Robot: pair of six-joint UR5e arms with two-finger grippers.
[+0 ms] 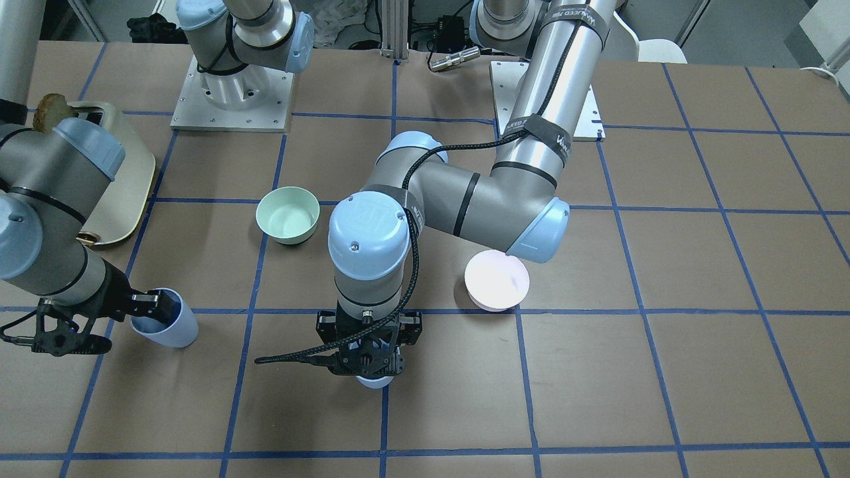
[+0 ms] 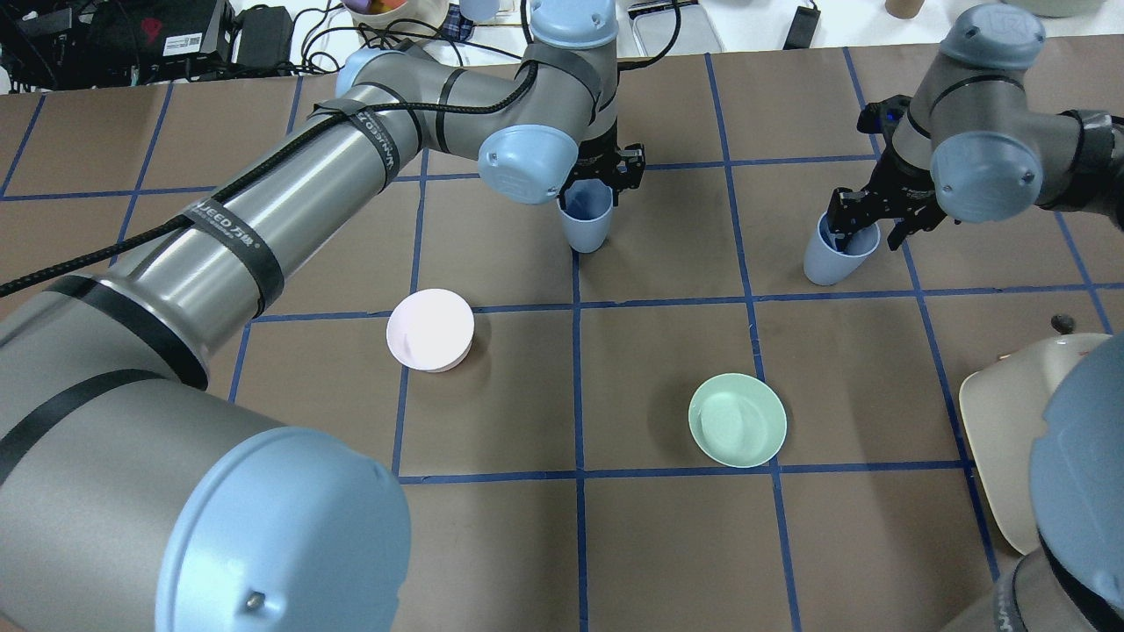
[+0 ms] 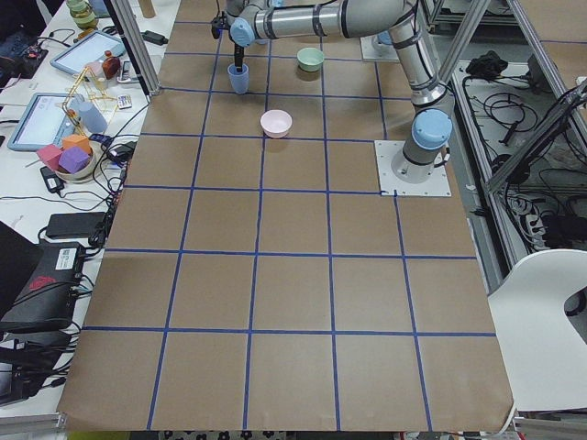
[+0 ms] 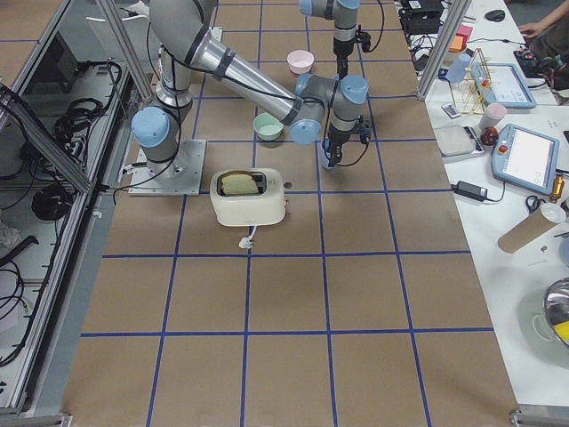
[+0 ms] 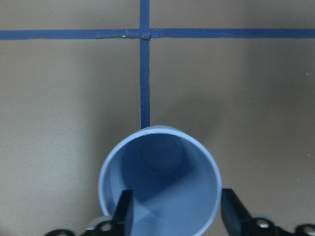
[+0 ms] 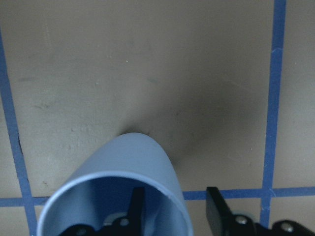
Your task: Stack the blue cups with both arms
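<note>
One blue cup stands at the table's far middle, and it also shows in the left wrist view. My left gripper is over it and open. One finger is above the cup's mouth and the other is outside its wall. The second blue cup stands to the far right and shows at the left of the front view. My right gripper is open. One finger is inside that cup and the other is outside.
A pale pink bowl sits left of centre and a mint-green bowl sits right of centre, both nearer the robot than the cups. A cream toaster with a bread slice stands at the right near edge. Blue tape lines grid the brown table.
</note>
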